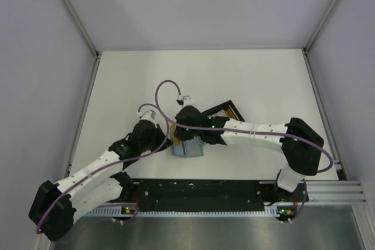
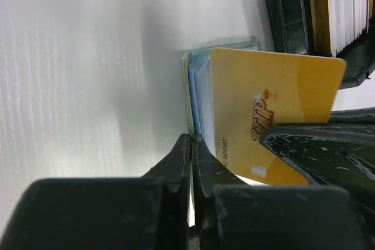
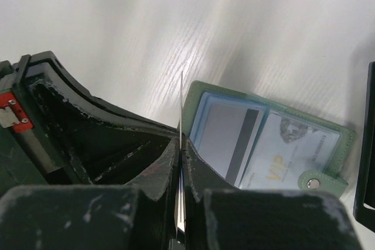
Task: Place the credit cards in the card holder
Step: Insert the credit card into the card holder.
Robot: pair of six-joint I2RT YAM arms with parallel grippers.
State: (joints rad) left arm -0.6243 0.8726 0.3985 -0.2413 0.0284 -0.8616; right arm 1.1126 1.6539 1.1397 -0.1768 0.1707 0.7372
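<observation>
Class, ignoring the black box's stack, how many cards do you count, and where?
3. A yellow card pinched in the right gripper; a grey striped card and a pale VIP card in slots of the holder. Others may hide behind them.

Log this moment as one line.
left gripper: shut on card holder | right gripper: shut on yellow card, over holder | already slotted: striped card, VIP card

Black open plastic box with compartments [image 1: 224, 108] sits near the table centre, slightly right, skewed to the edges. White wood-grain tabletop [image 1: 263, 80] lies under it. A black slotted rail [image 1: 199, 192] runs along the near edge.
</observation>
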